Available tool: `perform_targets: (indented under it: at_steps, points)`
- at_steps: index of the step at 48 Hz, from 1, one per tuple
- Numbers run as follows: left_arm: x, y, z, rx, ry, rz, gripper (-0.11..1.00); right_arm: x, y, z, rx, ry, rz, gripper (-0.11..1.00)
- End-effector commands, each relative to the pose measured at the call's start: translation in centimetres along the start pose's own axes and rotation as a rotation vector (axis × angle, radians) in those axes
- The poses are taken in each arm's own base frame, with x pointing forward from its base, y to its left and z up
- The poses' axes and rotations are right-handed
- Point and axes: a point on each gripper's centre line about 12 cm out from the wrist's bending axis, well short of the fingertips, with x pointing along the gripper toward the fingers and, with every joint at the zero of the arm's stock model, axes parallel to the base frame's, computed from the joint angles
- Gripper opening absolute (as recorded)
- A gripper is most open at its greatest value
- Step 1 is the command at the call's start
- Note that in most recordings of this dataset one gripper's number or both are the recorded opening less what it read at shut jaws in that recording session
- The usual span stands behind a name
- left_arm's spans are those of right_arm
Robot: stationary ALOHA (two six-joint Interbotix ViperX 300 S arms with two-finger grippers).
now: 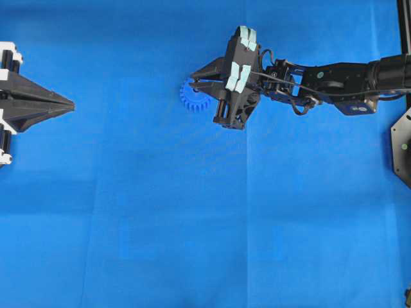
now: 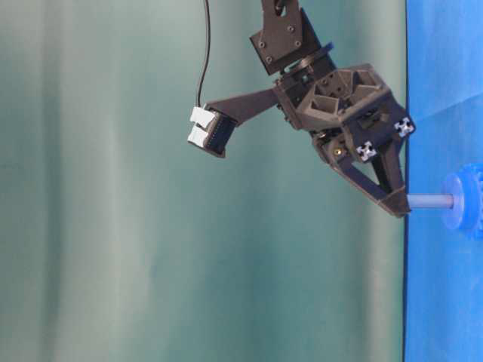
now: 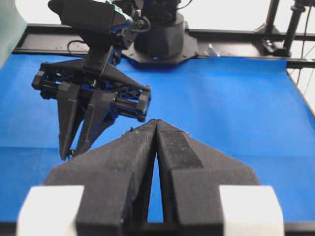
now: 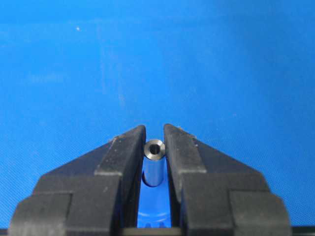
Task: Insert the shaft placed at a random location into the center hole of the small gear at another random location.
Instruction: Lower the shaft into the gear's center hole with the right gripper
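Right claw (image 4: 154, 142) pinches the shaft (image 4: 153, 157) near its top, pin standing in the small gear (image 1: 191, 96) hub on the desk, held upright to seat it. Left claw (image 3: 156, 129) closed, empty, parked apart.

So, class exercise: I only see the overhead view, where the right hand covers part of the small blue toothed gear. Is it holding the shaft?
Observer: Yes. The right wrist view shows the short silvery-grey metal shaft pinched between the right hand's fingers.
Operator: Does it touch the gear?
Observer: The table-level view shows its far end meeting the raised hub of the small blue toothed plastic gear; how deep it sits, I cannot tell.
Operator: And the left hand?
Observer: Its wrist view shows the left hand shut and empty.
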Motion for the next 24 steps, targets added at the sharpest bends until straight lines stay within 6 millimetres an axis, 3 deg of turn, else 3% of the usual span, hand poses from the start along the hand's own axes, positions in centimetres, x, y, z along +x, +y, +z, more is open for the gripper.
perform_targets:
  at_steps: [1, 24]
  points:
    - [0.14, -0.04, 0.34, 0.000, -0.009, -0.002, 0.00, -0.10, 0.07, 0.95, 0.004, -0.032, 0.001, 0.03]
    - [0.14, -0.04, 0.34, 0.000, -0.009, -0.002, 0.00, 0.26, 0.01, 0.35, 0.008, -0.021, -0.001, 0.03]
